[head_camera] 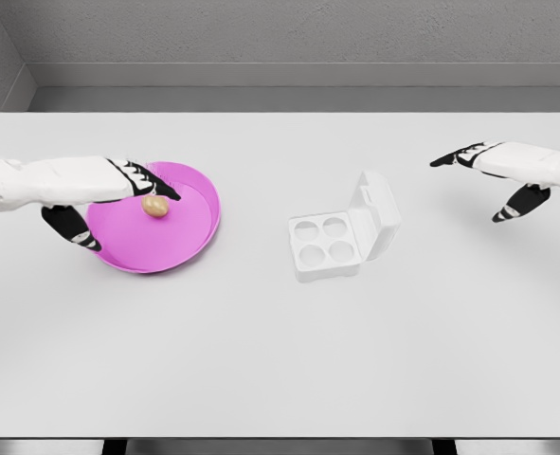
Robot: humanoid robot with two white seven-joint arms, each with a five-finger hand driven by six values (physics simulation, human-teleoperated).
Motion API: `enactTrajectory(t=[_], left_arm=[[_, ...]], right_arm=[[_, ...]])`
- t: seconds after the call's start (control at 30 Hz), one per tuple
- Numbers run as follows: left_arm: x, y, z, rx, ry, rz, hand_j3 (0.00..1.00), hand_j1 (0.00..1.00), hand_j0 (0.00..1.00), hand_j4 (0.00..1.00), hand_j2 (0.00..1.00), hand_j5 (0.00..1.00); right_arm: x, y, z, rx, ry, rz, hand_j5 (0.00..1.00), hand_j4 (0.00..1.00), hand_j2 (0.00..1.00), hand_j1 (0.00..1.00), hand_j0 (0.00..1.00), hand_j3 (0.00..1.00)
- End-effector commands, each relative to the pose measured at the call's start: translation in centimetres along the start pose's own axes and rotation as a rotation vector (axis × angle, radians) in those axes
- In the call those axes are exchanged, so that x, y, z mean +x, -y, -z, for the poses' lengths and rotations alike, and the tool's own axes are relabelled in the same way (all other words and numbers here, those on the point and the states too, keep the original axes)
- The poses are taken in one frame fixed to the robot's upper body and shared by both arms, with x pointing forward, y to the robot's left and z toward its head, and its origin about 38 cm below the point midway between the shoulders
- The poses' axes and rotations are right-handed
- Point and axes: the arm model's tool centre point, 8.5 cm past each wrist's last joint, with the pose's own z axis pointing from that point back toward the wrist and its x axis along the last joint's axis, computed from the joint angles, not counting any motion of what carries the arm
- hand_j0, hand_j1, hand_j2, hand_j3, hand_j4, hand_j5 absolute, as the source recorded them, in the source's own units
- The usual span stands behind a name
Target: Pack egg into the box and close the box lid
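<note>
From my head camera I look down on a white bench that fills most of the picture, with a grey wall behind it at twelve o'clock.

My left hand reaches in from nine o'clock and hangs over the left part of a pink plate. Its fingers are spread and hold nothing; the dark tips point toward three o'clock, just above the egg, and the thumb hangs lower, over the plate's left rim at about eight o'clock. I cannot tell whether any fingertip touches the egg. The egg is tan and lies on the plate's floor, a little up and left of the plate's centre.

The box sits near the middle of the bench, at three o'clock from the plate and well apart from it. It is white, with four round cups, all empty. Its lid stands open, hinged on the side toward three o'clock and leaning away from the cups.

My right hand comes in from three o'clock, well apart from the box and above the bench. Its fingers are spread and loose, holding nothing, the tips pointing toward nine o'clock.
</note>
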Motion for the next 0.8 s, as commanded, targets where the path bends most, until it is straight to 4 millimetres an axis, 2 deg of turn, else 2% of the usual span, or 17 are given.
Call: enactTrajectory(t=[0.0, 0.1, 0.2, 0.23, 0.27, 0.3, 0.37, 0.47, 0.53, 0.63, 0.77], left_arm=[[-0.1, 0.8, 0.4, -0.044, -0.007, -0.02, 1.0, 1.0, 1.0, 1.0, 1.0, 1.0], [-0.2, 0.9, 0.6, -0.077, -0.019, 0.016, 1.0, 1.0, 1.0, 1.0, 1.0, 1.0], [0.1, 0.0, 0.8, -0.062, -0.013, 0.047, 1.0, 1.0, 1.0, 1.0, 1.0, 1.0], [0.2, -0.3, 1.6, -0.052, 0.008, 0.038, 1.0, 1.0, 1.0, 1.0, 1.0, 1.0], [-0.3, -0.6, 2.2, -0.045, 0.0, 0.028, 1.0, 1.0, 1.0, 1.0, 1.0, 1.0], [-0.9, -0.9, 2.5, -0.039, -0.012, 0.024, 1.0, 1.0, 1.0, 1.0, 1.0, 1.0], [-1.7, -1.0, 3.8, -0.037, -0.026, 0.027, 1.0, 1.0, 1.0, 1.0, 1.0, 1.0], [-3.0, -1.2, 4.8, -0.03, -0.011, 0.018, 1.0, 1.0, 1.0, 1.0, 1.0, 1.0], [-3.4, -1.5, 5.3, -0.009, -0.01, 0.012, 1.0, 1.0, 1.0, 1.0, 1.0, 1.0], [-4.1, -1.4, 6.1, -0.001, 0.033, 0.024, 1.0, 1.0, 1.0, 1.0, 1.0, 1.0], [-5.1, -1.0, 6.0, -0.004, 0.017, 0.0, 1.0, 1.0, 1.0, 1.0, 1.0, 1.0]], right_arm=[[0.0, -0.3, 0.3, 0.0, 0.013, 0.006, 1.0, 1.0, 1.0, 1.0, 1.0, 1.0], [-0.3, -0.4, 0.1, 0.002, 0.004, 0.011, 1.0, 1.0, 1.0, 1.0, 1.0, 1.0], [-0.6, -0.3, -0.2, 0.003, -0.006, 0.013, 1.0, 1.0, 1.0, 1.0, 1.0, 1.0], [-0.7, -0.2, -0.3, 0.003, -0.011, 0.012, 1.0, 1.0, 1.0, 1.0, 1.0, 1.0], [-1.1, 0.0, -0.4, -0.003, -0.02, 0.018, 1.0, 1.0, 1.0, 1.0, 1.0, 1.0], [-2.3, -0.3, -0.8, -0.001, -0.05, 0.042, 1.0, 1.0, 1.0, 1.0, 1.0, 1.0], [-3.0, 0.4, -1.0, -0.017, -0.069, 0.048, 1.0, 1.0, 1.0, 1.0, 1.0, 1.0], [-2.6, 0.6, -0.9, -0.019, -0.055, 0.037, 1.0, 1.0, 1.0, 1.0, 1.0, 1.0], [-1.5, 0.2, -0.8, -0.012, 0.044, -0.029, 1.0, 1.0, 1.0, 1.0, 1.0, 1.0], [-1.7, 0.5, -1.0, -0.02, 0.038, -0.03, 1.0, 1.0, 1.0, 1.0, 1.0, 1.0], [-1.8, -0.1, -0.9, -0.009, 0.037, -0.021, 1.0, 1.0, 1.0, 1.0, 1.0, 1.0]])
